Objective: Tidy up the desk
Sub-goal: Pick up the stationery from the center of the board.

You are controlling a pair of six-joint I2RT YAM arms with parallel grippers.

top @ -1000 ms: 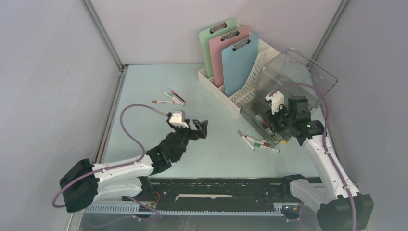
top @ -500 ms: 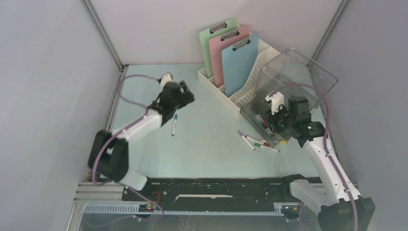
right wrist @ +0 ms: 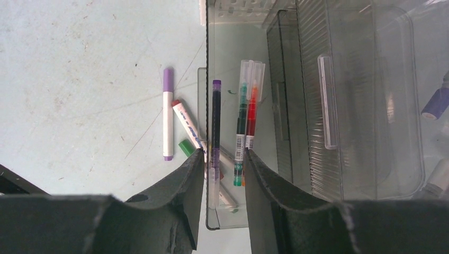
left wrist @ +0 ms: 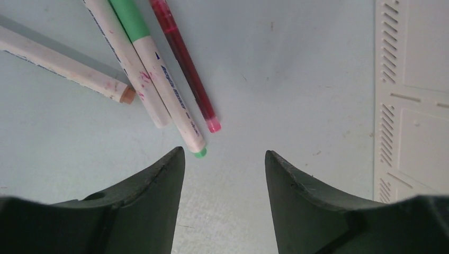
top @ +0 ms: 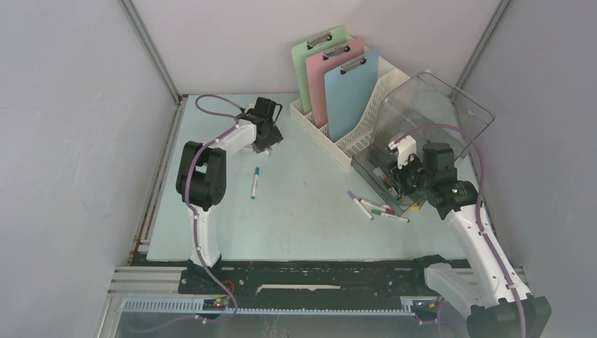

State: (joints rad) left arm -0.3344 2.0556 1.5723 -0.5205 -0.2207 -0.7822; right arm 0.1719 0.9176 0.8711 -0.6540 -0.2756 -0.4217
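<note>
Pale mint-blue surface [top: 310, 218] filling the middle of the overhead view, up to the back wall. Left tool [left wrist: 225, 153] stretched out at upper left of centre there, low over the surface; fingers spread well apart, gripping nothing, only bare surface in the gap. Faces four pens at the top left of its own camera view: a green marker [left wrist: 159, 69] with its tip just beyond the left finger, a red pen [left wrist: 182, 58] beside it on the right, two white markers [left wrist: 124, 58] on the left.

Right tool [right wrist: 224, 152] at centre right of the overhead view, at the open front of a clear box [top: 436, 113]; fingers a narrow way apart, clamped on nothing visible. Shows a purple-capped pen [right wrist: 216, 121] running down into that gap, close to the left finger; contact impossible to tell. Green and red pens [right wrist: 241, 127] inside the box alongside.

Loose markers [top: 376, 209] just left of the box. One teal-capped pen [top: 254, 183] alone at centre left. Three clipboards [top: 348, 98] upright in a white rack [top: 384, 81] at top centre.
</note>
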